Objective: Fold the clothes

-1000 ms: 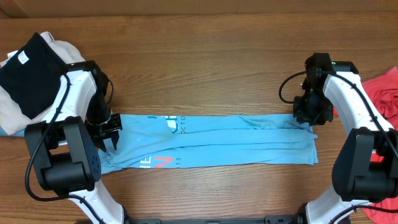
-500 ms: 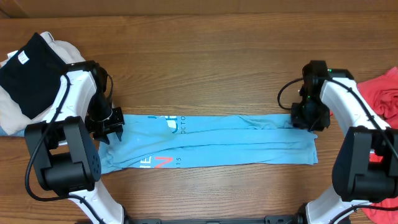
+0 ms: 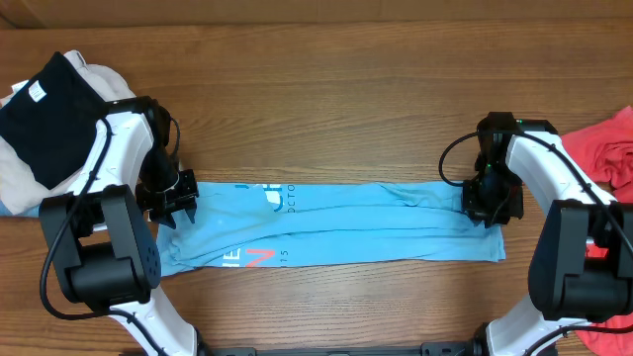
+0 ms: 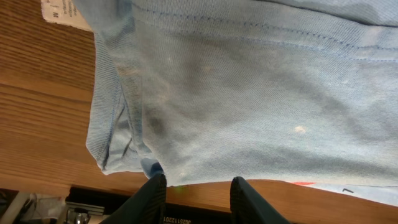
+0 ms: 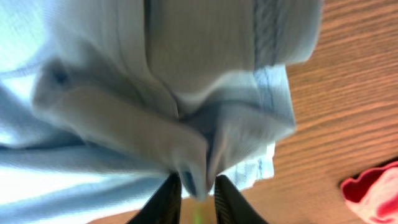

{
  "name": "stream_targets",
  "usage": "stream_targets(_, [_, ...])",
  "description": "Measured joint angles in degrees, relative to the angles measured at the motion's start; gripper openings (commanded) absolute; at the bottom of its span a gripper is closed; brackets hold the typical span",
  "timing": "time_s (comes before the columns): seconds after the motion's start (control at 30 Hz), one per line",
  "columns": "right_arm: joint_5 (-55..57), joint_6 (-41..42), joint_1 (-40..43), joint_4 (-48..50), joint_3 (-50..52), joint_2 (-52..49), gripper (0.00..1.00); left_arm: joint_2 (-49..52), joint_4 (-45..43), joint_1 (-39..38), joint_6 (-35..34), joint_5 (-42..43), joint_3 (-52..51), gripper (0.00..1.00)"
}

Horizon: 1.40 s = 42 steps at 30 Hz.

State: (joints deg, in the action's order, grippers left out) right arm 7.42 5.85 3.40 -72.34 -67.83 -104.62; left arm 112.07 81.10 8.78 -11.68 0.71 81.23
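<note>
The light sky-blue T-shirt lies folded into a long strip across the wooden table, with white and red lettering near its left end. My left gripper stands at that left end. In the left wrist view it is open, the fingertips above the cloth edge and bare wood showing in the gap. My right gripper is at the strip's right end. In the right wrist view it is slightly open around a fold of the blue shirt. The coral-red T-shirt lies crumpled at the far right.
A heap of black and beige garments lies at the table's left edge behind the left arm. A corner of the coral-red shirt shows just right of the right gripper. Both arm bases stand at the front edge.
My right gripper has slid toward the front onto the shirt's right end and is slightly open around a fold of it. The left gripper shifted slightly at the left end, then stayed still.
</note>
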Motion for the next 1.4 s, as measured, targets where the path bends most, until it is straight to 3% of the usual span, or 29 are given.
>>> stream_targets(0.13, [0.1,0.0,0.0,-0.9,0.0,0.0,0.24,0.0,0.0,0.0,0.0,0.1,0.0,0.37])
stream_targets(0.23, [0.0,0.1,0.0,-1.0,0.0,0.0,0.18,0.0,0.0,0.0,0.0,0.1,0.0,0.37])
stream_targets(0.43, [0.1,0.2,0.0,0.2,0.0,0.0,0.19,0.0,0.0,0.0,0.0,0.1,0.0,0.38])
stream_targets(0.67, [-1.3,2.9,2.8,2.8,-3.8,0.0,0.32,0.0,0.0,0.0,0.0,0.2,0.0,0.49])
stream_targets(0.8, [-5.4,0.7,7.7,2.7,-4.2,0.1,0.43,0.0,0.0,0.0,0.0,0.2,0.0,0.49])
stream_targets(0.93, [-10.9,-2.8,13.7,1.9,-4.2,0.1,0.72,0.0,-0.5,0.0,0.0,0.2,0.0,0.5])
stream_targets(1.13, [-16.4,-9.3,16.7,1.6,-4.1,0.2,0.92,0.0,-1.0,0.0,0.0,0.2,0.0,0.51])
stream_targets(1.23, [-17.7,-11.3,16.4,4.1,-2.9,0.2,0.96,0.0,-1.0,0.0,0.0,0.2,0.0,0.51])
stream_targets(1.4, [-18.8,-12.6,16.3,9.1,2.1,0.2,0.93,0.0,-1.0,0.0,0.0,0.2,0.0,0.52])
